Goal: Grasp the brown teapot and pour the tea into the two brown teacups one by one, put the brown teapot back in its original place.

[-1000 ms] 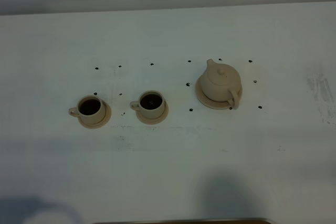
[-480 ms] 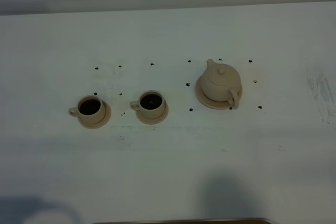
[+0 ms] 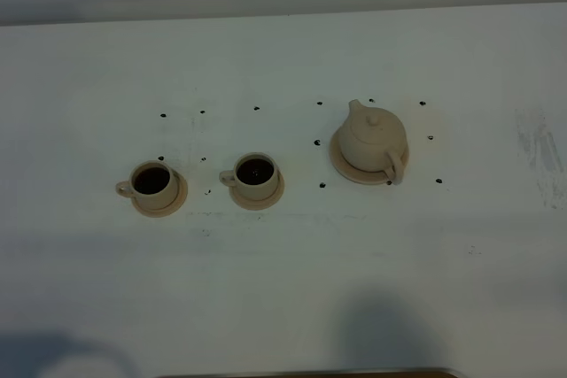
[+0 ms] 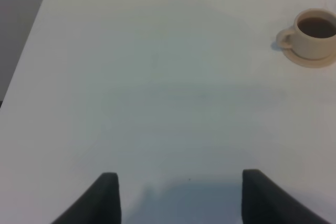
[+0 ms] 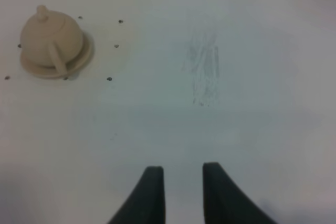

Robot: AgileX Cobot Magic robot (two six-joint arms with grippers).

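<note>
1. Tan ceramic is all there is to see from the high camera: the brown teapot (image 3: pixel 370 142) sits squarely on its wide saucer (image 3: pixel 341 164), on the right half of the white bench (image 3: pixel 283 281), with its spout turned to the far side and its loop handle (image 3: pixel 394 165) turned toward the near edge and a little to the right. The two brown teacups (image 3: pixel 257 174) stand on their own saucers well to the left of the pot, both dark with tea. Neither arm shows in this view

2. From the left wrist camera, the left gripper (image 4: pixel 178 195) hangs over bare bench with its jaws spread wide and nothing between them. Only the outer teacup (image 4: pixel 313 31) is in sight, well ahead and off to one side; the teapot is not in this picture

3. From the right wrist camera, the right gripper (image 5: pixel 183 192) has its jaws drawn fairly near each other with a clear gap and nothing held. The teapot (image 5: pixel 50 39) lies well ahead and off to the side, its handle (image 5: pixel 56 59) pointing back toward this gripper. I would judge the right arm the nearer one, and with the cups full and the pot on its saucer, little seems left to do
</note>
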